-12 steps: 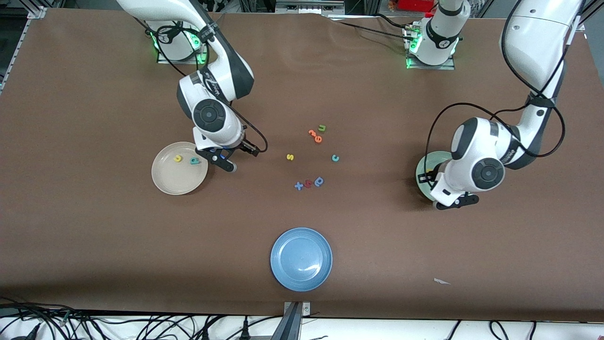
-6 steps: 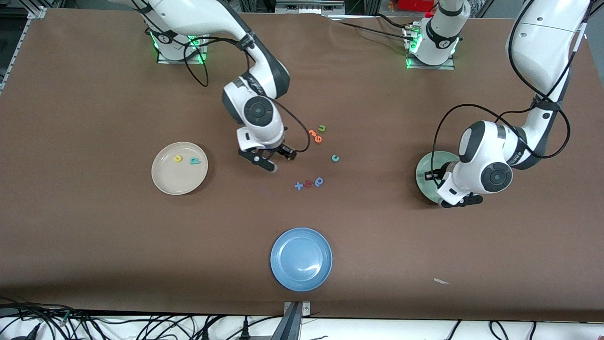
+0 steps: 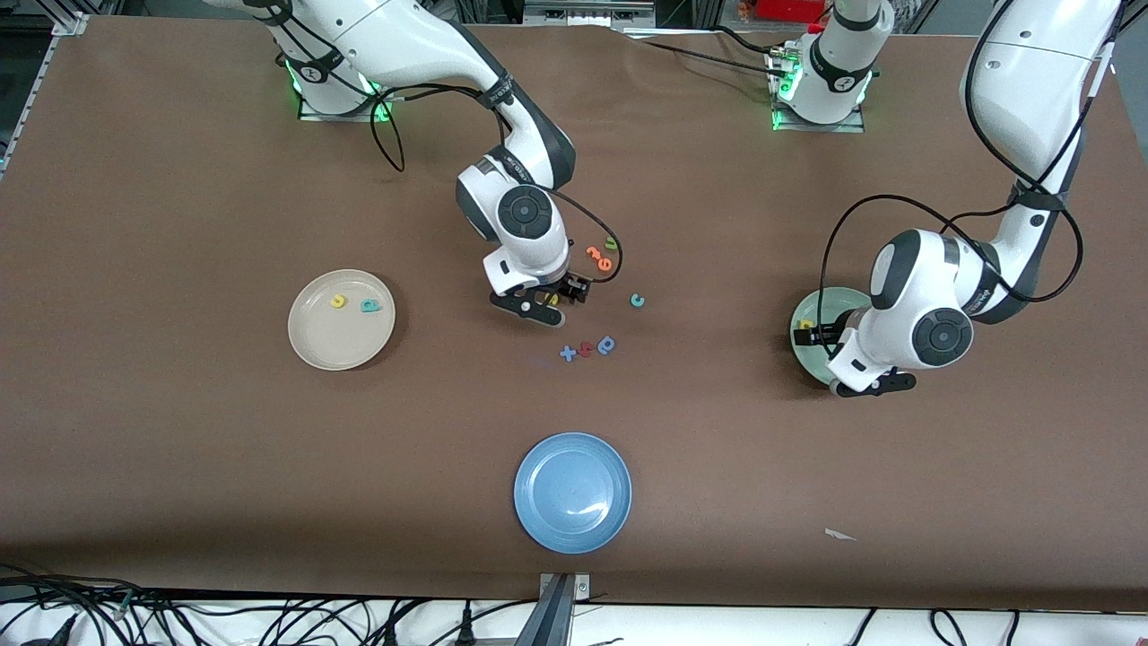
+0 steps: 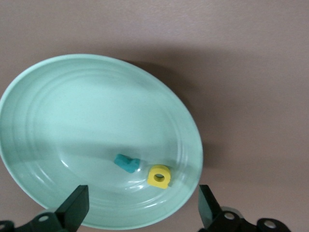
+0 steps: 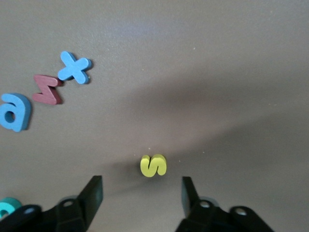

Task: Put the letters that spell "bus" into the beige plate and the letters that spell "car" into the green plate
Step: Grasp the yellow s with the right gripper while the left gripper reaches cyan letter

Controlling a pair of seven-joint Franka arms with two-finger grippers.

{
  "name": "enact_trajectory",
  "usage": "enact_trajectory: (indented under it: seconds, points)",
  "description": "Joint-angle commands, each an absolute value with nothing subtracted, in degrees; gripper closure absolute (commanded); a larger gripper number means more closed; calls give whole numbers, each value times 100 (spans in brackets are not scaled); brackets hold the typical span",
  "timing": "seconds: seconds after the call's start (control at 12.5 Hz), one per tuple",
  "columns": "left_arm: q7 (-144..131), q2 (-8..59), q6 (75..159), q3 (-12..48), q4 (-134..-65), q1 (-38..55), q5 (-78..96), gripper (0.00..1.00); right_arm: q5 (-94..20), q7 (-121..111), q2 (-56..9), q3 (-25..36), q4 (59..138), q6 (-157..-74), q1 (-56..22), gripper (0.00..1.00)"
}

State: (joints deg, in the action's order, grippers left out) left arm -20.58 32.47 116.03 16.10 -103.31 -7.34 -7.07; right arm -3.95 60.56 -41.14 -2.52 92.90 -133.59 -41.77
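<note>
The right gripper (image 3: 541,301) hangs low over the middle of the brown table (image 3: 179,449), its dark fingers apart with nothing between them. Its wrist view shows the yellow s (image 5: 153,165), a chunky foam letter, lying flat on the matte brown surface just ahead of the gap between the fingers; in the front view the gripper all but hides this letter. The same wrist view shows a blue x (image 5: 75,67), a dark red letter (image 5: 47,90) and a blue a (image 5: 15,112) lying in a row nearby.

The left gripper (image 3: 830,345) hangs over the green plate (image 3: 803,345) at the left arm's end of the table, fingers spread wide and empty. Its wrist view shows the plate's smooth, glossy bowl with faint concentric rings, and inside it a small teal r (image 4: 127,163) just beside a yellow a (image 4: 159,176). In the front view the arm covers much of this plate.

The front view shows the rest. The round beige plate (image 3: 341,345), toward the right arm's end, holds a yellow u (image 3: 337,301) and a teal b (image 3: 370,306). A teal c (image 3: 637,300) lies loose on the table near the middle. Farther from the camera sit orange letters (image 3: 599,257) and a green u (image 3: 613,242). A glossy blue plate (image 3: 572,493) lies nearest the camera.
</note>
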Motion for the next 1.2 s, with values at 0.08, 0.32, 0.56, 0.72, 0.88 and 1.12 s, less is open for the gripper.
enact_trajectory:
  seconds: [0.08, 0.32, 0.56, 0.72, 0.88, 1.12]
  points:
    - [-2888, 3155, 11610, 2037, -10336, -695, -756, 0, -290, 6012, -4254, -193, 9149, -13351, -4298, 36]
    - [-4083, 3164, 11969, 2478, -10284, -510, -782, 0, 26, 6012, -4254, -193, 9281, -13351, -4298, 39]
    - [-4832, 3190, 12049, 2558, -10266, 7, -774, 0, 158, 6003, -4298, -185, 9290, -13429, -4298, 45]
    - [-5263, 3217, 12356, 2558, -10309, 332, -773, 0, 167, 6003, -4324, -185, 9290, -13474, -4298, 52]
    - [-5562, 3374, 12585, 2549, -10353, 588, -791, 0, 176, 5994, -4324, -185, 9281, -13474, -4298, 62]
    - [-5817, 3612, 12848, 2549, -10354, 747, -809, 1, 193, 5994, -4324, -185, 9290, -13535, -4298, 70]
